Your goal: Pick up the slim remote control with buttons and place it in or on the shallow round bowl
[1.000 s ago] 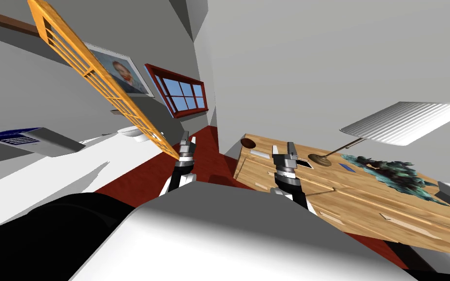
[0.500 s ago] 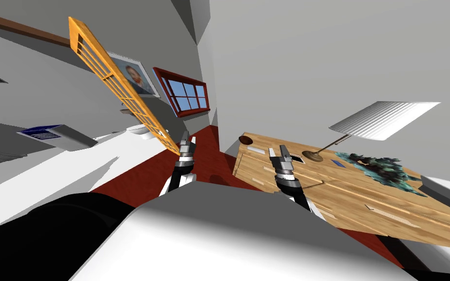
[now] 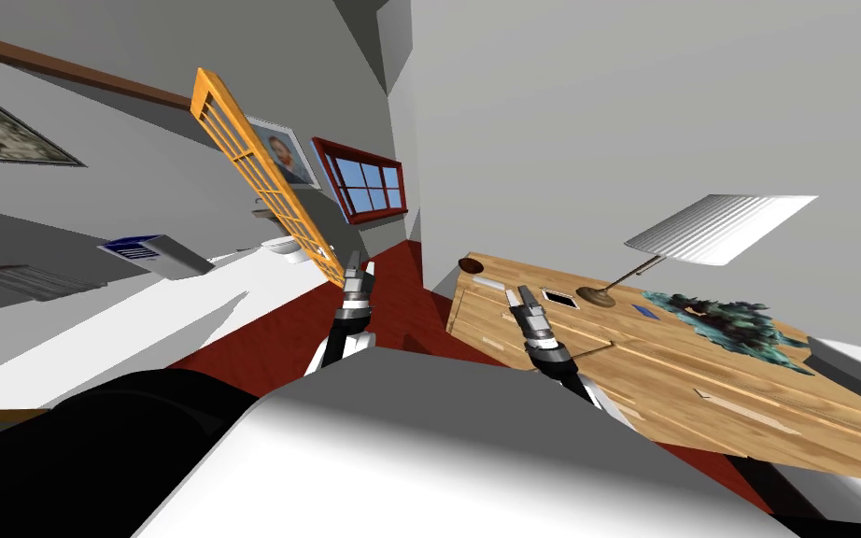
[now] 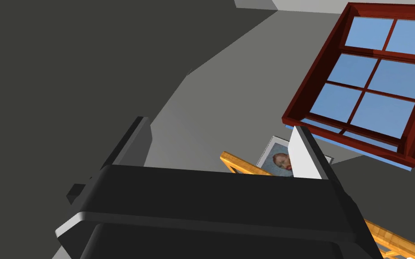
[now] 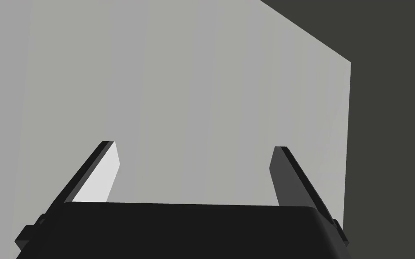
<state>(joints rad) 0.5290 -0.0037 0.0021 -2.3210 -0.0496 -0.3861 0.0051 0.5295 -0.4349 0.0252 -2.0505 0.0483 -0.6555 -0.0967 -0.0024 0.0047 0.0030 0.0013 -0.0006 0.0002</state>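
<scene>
– Light wooden counter [image 3: 699, 374] by the grey wall [image 3: 606, 112]: where is the slim white bar-shaped remote [image 3: 491, 281]?
– Near the far corner, just beside the shallow round dark brown bowl [image 3: 472, 265].
– And the right hand [image 3: 518, 295]?
– Wide open, holding nothing, still well short of the remote. I think it should tip down, put its fingers [image 5: 101, 175] across the thin sides, then squeeze gently. The left hand [image 3: 359, 271] is open too, holding nothing.
</scene>
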